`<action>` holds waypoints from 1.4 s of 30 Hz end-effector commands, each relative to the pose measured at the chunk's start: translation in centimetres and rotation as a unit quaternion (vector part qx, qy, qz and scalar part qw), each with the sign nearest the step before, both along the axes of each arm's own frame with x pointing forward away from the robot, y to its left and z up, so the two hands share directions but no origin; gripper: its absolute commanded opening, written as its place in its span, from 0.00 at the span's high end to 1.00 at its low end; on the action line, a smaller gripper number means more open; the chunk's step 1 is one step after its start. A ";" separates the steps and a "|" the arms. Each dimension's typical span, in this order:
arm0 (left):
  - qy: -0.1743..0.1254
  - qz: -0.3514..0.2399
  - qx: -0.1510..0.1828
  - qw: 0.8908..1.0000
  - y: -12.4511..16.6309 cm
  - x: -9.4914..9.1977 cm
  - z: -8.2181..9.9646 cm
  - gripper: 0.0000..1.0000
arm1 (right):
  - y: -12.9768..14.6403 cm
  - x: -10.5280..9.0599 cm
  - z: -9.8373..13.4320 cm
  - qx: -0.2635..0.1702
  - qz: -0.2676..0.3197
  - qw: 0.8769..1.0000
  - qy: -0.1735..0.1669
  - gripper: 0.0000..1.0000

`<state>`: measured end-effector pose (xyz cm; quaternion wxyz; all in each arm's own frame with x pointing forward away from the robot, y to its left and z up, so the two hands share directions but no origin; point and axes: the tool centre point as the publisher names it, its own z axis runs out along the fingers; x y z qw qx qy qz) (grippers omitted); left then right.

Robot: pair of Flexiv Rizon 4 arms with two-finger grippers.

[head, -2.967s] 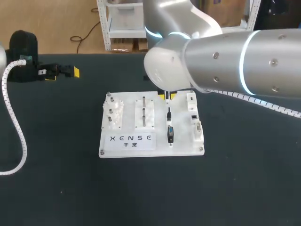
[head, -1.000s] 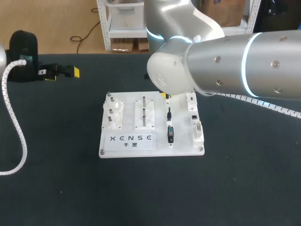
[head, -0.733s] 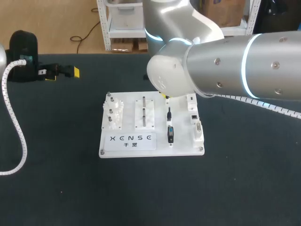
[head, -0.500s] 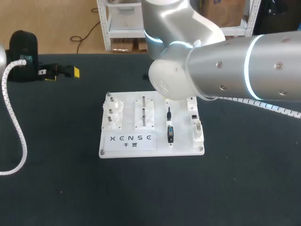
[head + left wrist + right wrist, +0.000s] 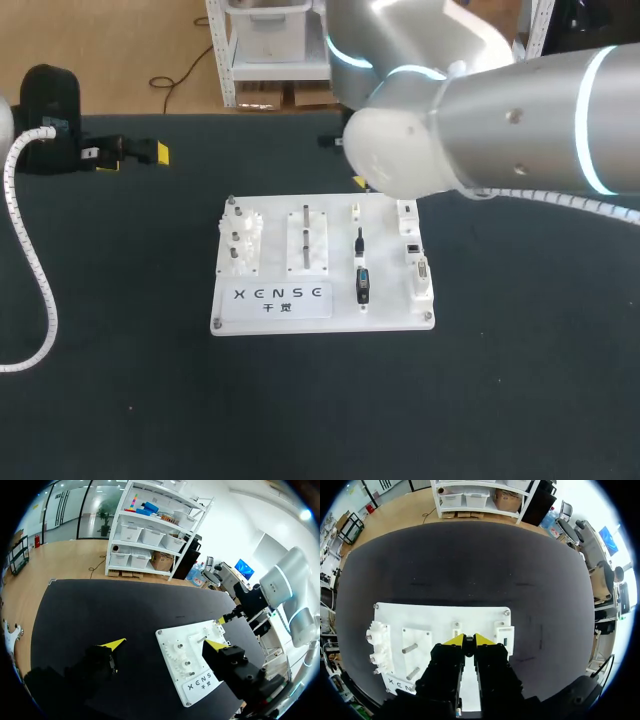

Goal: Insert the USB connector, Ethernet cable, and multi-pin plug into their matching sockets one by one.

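Right wrist view: our right gripper [image 5: 468,640] pinched nearly closed on small dark plug, judged USB connector [image 5: 468,642], over board [image 5: 440,612]. Sockets [image 5: 412,245] centre-right of head frame. We should square plug over matching socket, press straight. Left gripper [image 5: 135,152] spread wide, empty, upper left.

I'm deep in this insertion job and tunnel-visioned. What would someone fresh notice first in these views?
The big silver right arm fills the upper right of the head view, hanging over the far edge of the white board at the middle of the dark table. On the board, two dark plugs lie in a row beside pale sockets. The left gripper sits open near the table's far left edge.
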<state>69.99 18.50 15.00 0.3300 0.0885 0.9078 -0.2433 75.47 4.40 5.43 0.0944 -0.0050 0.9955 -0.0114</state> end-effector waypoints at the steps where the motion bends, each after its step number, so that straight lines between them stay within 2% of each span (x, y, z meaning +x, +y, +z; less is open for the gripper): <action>1: 0.000 0.000 0.000 1.000 0.0 0.0 0.0 0.00 | -2.1 -1.3 0.3 0.008 -0.001 1.000 -0.023 1.00; 7: 0.000 0.000 0.000 1.000 0.0 0.0 0.0 0.00 | -4.0 -1.5 -0.6 -0.008 -0.013 1.000 -0.014 1.00; 16: 0.000 0.000 0.000 1.000 0.0 0.0 0.0 0.00 | -5.4 -1.5 -1.6 -0.018 -0.018 1.000 -0.005 1.00; 29: 0.000 0.000 0.000 1.000 0.0 0.0 0.0 0.00 | -5.5 -1.0 -3.1 -0.026 -0.024 0.999 0.010 1.00; 42: 0.000 0.000 0.000 1.000 0.0 0.0 0.0 0.00 | -5.2 -0.8 -3.3 -0.028 -0.022 0.999 0.011 1.00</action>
